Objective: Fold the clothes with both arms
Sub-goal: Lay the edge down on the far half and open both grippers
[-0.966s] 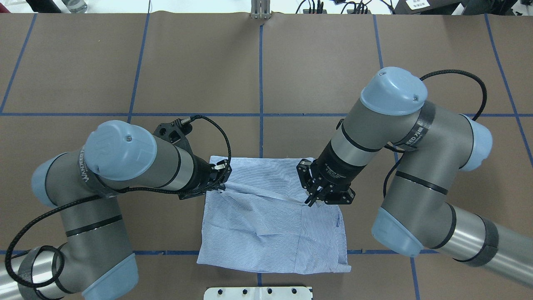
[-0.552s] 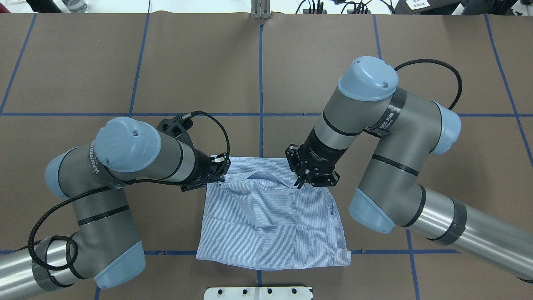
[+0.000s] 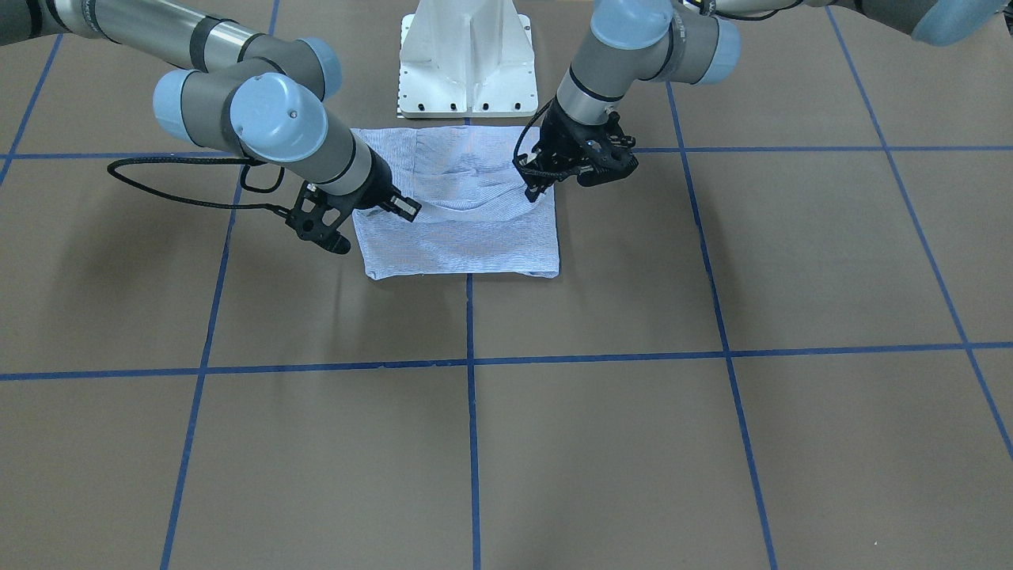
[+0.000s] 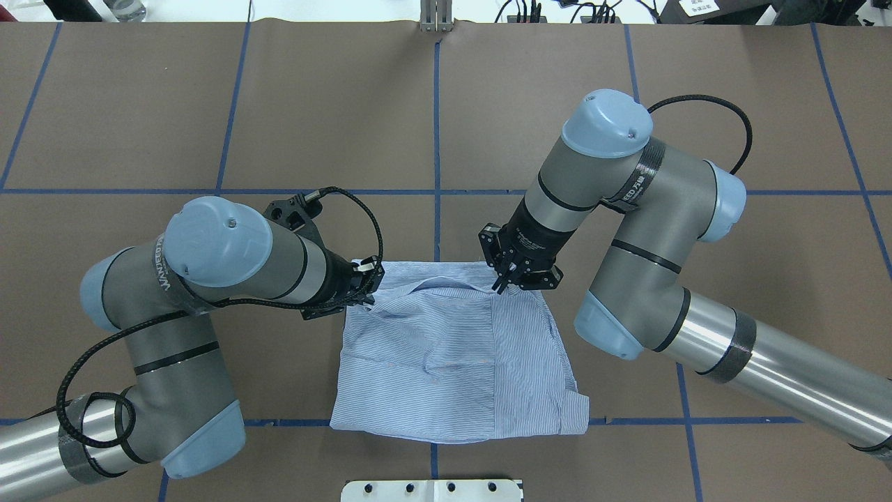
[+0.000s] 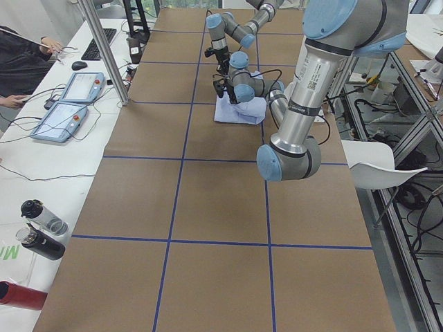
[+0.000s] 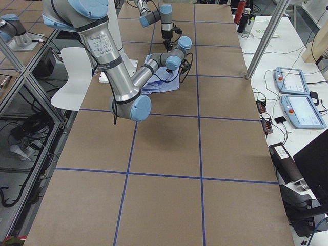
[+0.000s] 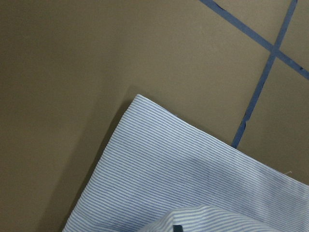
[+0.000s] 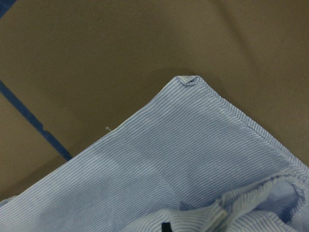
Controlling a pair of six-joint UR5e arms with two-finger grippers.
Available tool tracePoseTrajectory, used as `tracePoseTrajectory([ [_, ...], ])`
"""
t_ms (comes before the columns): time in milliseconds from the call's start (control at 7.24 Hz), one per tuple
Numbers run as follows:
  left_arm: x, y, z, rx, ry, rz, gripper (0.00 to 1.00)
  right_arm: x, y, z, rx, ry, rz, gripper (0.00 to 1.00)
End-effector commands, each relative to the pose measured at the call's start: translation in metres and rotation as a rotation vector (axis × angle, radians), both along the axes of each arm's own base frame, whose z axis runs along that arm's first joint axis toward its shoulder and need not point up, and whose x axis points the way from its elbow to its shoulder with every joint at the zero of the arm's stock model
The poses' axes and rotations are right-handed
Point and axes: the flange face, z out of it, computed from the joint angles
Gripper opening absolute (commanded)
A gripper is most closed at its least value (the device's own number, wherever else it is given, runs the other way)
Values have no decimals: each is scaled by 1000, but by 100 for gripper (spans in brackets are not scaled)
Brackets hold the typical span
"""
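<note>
On the brown table [image 4: 139,104], shirt [image 4: 446,362]: it lies as a roughly square striped bundle just in front of the white pedestal [image 3: 467,55]. The edge nearest the robot is flat. Just short of the flat far edge, the cloth is ridged and slightly raised between the two grippers.
Left gripper [image 4: 367,287]: it sits at the shirt's far left corner. Its fingers appear closed on a raised fold of cloth, which its wrist view shows bunched against one black fingertip.
Right gripper [image 4: 502,284]: it sits on the far edge, right of the middle. Its fingertips are pinched to a point on a gathered layer, and the flat far corner of the lower layer lies just beyond it.
Step in hand: this looks like a two-armed fold near its end, with a held upper layer brought up to the far edge of the bundle and not yet laid down.
Next move calls for: both arms should lower together at a matched height, so the layer meets the far edge squarely without a slanted crease. Both grippers should then release evenly and lift straight off, so the cloth is not dragged.
Caution: the slack ridge between the grippers may crease if it is not drawn taut.
</note>
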Motion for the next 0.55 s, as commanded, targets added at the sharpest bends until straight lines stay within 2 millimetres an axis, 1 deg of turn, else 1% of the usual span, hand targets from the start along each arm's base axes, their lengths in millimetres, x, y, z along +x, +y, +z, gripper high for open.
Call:
tracePoseTrajectory([
  [0, 5, -1, 6, -8, -13, 2, 0, -6, -5, 8, 11, 8, -14, 38],
  [138, 5, -2, 6, -8, -13, 0, 10, -9, -5, 0, 23, 1, -9, 99],
  [276, 5, -1, 5, -8, -13, 2, 74, -9, -6, -3, 35, -9, -7, 100],
  [414, 2, -2, 3, -4, -8, -3, 95, -6, -6, -5, 52, -33, -2, 100],
])
